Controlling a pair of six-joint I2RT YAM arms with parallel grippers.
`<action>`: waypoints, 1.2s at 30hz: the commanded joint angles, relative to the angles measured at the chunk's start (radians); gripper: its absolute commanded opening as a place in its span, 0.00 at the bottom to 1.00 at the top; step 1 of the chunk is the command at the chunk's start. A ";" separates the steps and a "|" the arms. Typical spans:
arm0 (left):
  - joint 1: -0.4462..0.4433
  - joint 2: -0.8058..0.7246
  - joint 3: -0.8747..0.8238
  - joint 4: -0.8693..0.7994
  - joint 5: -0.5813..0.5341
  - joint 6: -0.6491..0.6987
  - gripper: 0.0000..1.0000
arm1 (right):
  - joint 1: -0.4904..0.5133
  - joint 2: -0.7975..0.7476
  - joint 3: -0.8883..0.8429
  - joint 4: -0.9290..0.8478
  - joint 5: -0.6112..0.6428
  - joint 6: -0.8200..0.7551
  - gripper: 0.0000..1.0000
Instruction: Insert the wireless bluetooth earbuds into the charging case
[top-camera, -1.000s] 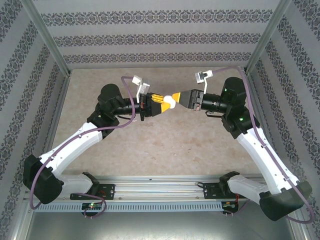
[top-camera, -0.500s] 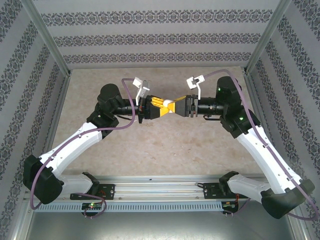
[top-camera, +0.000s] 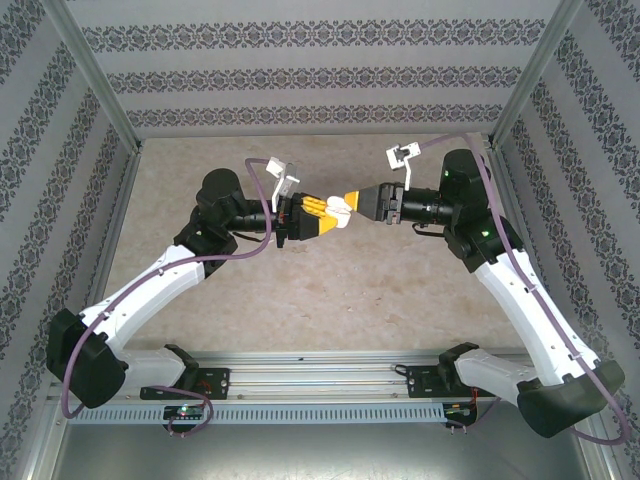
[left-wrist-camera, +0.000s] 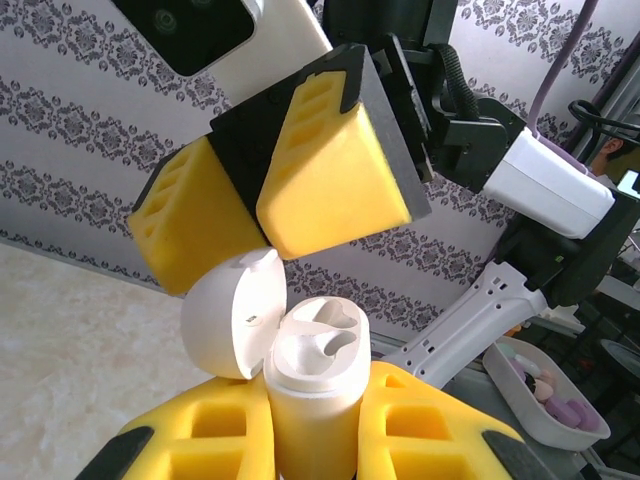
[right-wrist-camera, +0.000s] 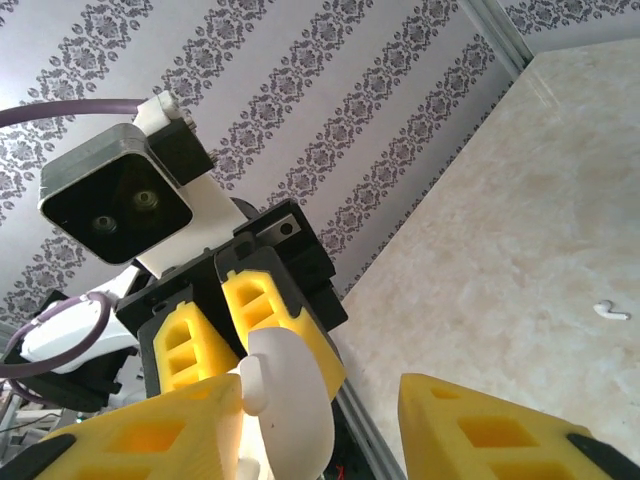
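Glossy white charging case (left-wrist-camera: 315, 400), pinched by left jaws, stands open, empty; right jaws spread; small white earbud (right-wrist-camera: 609, 311) lies on beige desk (right-wrist-camera: 520, 200).

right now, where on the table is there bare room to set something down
Crowded: the left gripper and right gripper meet mid-air at the charging case. Bare tabletop lies below them, between the left arm and right arm down to the base rail, and along the back wall.

One charging case (left-wrist-camera: 315, 395), one earbud (right-wrist-camera: 608, 312)
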 joint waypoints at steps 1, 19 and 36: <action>0.004 -0.030 -0.006 0.041 0.014 0.044 0.00 | -0.013 0.006 -0.013 0.029 0.033 0.034 0.46; 0.045 -0.171 -0.096 -0.222 -0.294 0.183 0.00 | 0.001 0.004 -0.006 -0.069 0.145 0.083 0.53; 0.076 -0.411 -0.196 -0.499 -0.448 0.281 0.00 | 0.175 0.386 0.103 -0.220 0.402 0.005 0.47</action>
